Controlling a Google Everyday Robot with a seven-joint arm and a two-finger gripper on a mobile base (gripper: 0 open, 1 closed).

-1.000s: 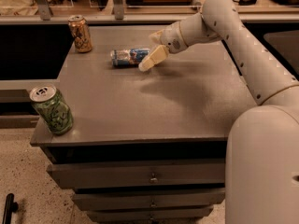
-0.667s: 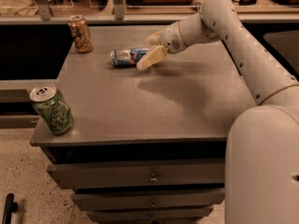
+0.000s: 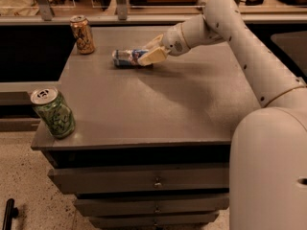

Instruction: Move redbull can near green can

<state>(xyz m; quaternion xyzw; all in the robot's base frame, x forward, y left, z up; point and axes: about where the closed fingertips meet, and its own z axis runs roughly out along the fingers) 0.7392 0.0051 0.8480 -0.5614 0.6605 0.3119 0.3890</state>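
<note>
The cream-coloured two-finger gripper (image 3: 147, 52), on the end of the white arm reaching in from the upper right of the frame, had edged leftward over the last second. It had been just right of the slim blue and silver redbull can (image 3: 125, 57), and now it sat at that can's right end, touching or nearly touching it. The can had not moved. It lay on its side in the upper middle of the frame, on the far part of the grey table top (image 3: 158, 114). Whether the gripper had clamped on the can or stood spread around it could not be told from this view.

The stout green can with the pale leafy pattern (image 3: 53, 113) stood upright at the lower left of the frame, close to the table's near left corner and well apart from the redbull can. An orange-brown patterned can (image 3: 82, 34) stood upright at the upper left, near the redbull can's other end.

Judged from this, the approach was finishing and the grasp was the step in hand. The carry toward the lower left was not yet done.
</note>
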